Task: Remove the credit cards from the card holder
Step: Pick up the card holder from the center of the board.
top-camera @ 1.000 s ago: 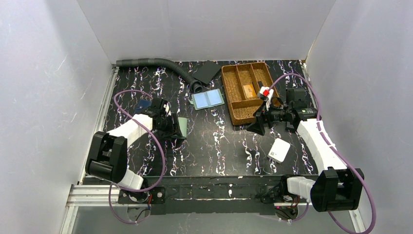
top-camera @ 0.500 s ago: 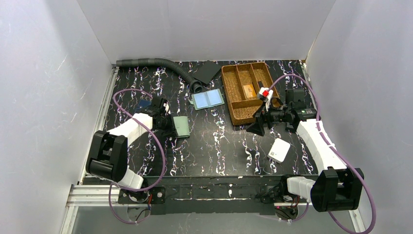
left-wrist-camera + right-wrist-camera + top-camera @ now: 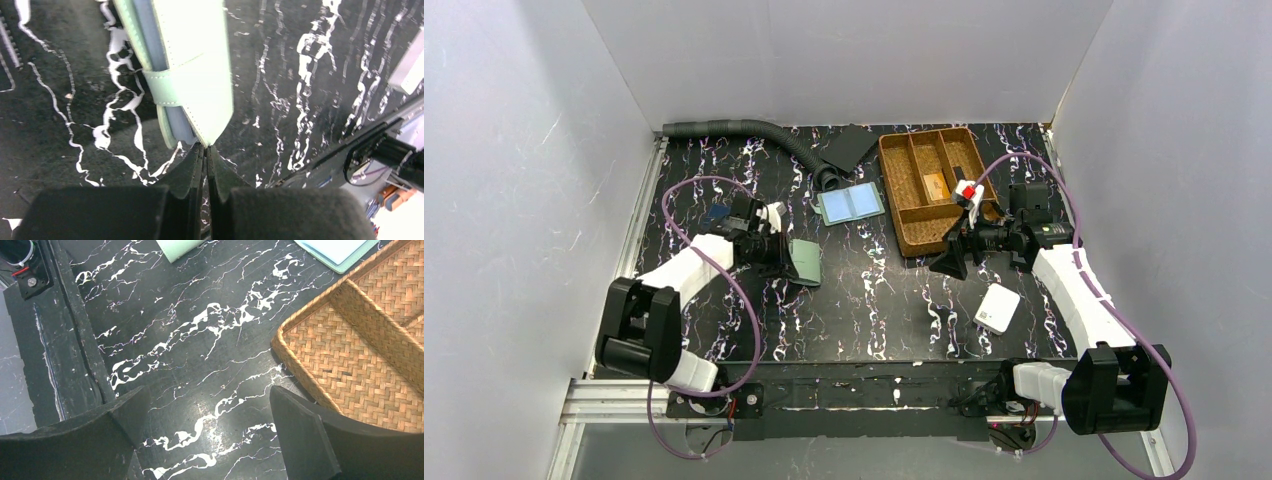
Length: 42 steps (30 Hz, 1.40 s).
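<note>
The card holder (image 3: 806, 262) lies folded shut left of the table's middle, pale teal-green with a strap tab across it. In the left wrist view the card holder (image 3: 195, 75) points one corner straight into my fingertips, with a pale blue layer showing between its covers. My left gripper (image 3: 784, 256) (image 3: 206, 146) is shut, its tips pinched on that corner. The credit cards are hidden. My right gripper (image 3: 951, 262) (image 3: 207, 395) hangs open over bare table beside the wicker tray's near corner, holding nothing. The holder's end (image 3: 177, 247) shows at the top of that view.
A wicker tray (image 3: 902, 195) (image 3: 350, 375) with compartments stands at the back right. A second, open holder with pale-blue panels (image 3: 851, 204) (image 3: 335, 250) lies left of it. A white square object (image 3: 997, 307) lies near my right arm. A grey hose (image 3: 734, 128) and a black pouch (image 3: 849, 148) lie at the back. A small dark blue thing (image 3: 716, 213) lies behind my left arm.
My left gripper has gone from open to shut at the card holder's corner. The holder has slid a little to the right and turned slightly. The right arm has not moved.
</note>
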{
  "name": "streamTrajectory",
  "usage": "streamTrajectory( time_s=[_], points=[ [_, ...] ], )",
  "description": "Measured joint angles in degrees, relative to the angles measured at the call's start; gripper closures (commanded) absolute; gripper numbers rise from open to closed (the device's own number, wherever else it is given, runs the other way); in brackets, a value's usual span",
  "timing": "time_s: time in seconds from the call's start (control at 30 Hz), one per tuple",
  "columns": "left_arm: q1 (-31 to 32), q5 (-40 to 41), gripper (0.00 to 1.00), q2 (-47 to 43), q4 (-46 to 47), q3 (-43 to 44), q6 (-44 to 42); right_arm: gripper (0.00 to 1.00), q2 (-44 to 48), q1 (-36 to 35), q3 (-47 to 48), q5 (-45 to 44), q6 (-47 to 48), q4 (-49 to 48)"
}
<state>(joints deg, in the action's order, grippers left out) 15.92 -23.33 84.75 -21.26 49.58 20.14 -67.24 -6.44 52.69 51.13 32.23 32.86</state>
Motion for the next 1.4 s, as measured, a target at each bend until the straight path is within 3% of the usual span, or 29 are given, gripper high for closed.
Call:
streamTrajectory(
  time_s=[0.2,0.47,0.83,1.2,1.4],
  points=[
    [2.03,-3.74,1.0,-5.84,-0.37,0.0,-5.95,0.02,-0.26,-0.66,0.0,0.09,0.48,0.0],
    [10.97,-5.38,1.0,-10.32,0.9,0.0,-12.04,0.02,-4.76,-3.87,1.66,1.73,1.44,1.36],
    [18.1,-6.93,1.0,-11.72,8.07,-0.37,-14.27,0.02,-9.4,-5.88,5.77,5.4,0.76,1.73],
    [21.18,-8.74,1.0,-12.59,11.93,-0.37,-15.63,0.02,-14.75,-13.6,7.52,4.94,0.61,-0.24],
    [22.08,-8.87,1.0,-13.05,12.96,-0.37,-14.88,0.02,-16.17,-18.05,7.8,4.28,-4.7,-4.9]
  ],
)
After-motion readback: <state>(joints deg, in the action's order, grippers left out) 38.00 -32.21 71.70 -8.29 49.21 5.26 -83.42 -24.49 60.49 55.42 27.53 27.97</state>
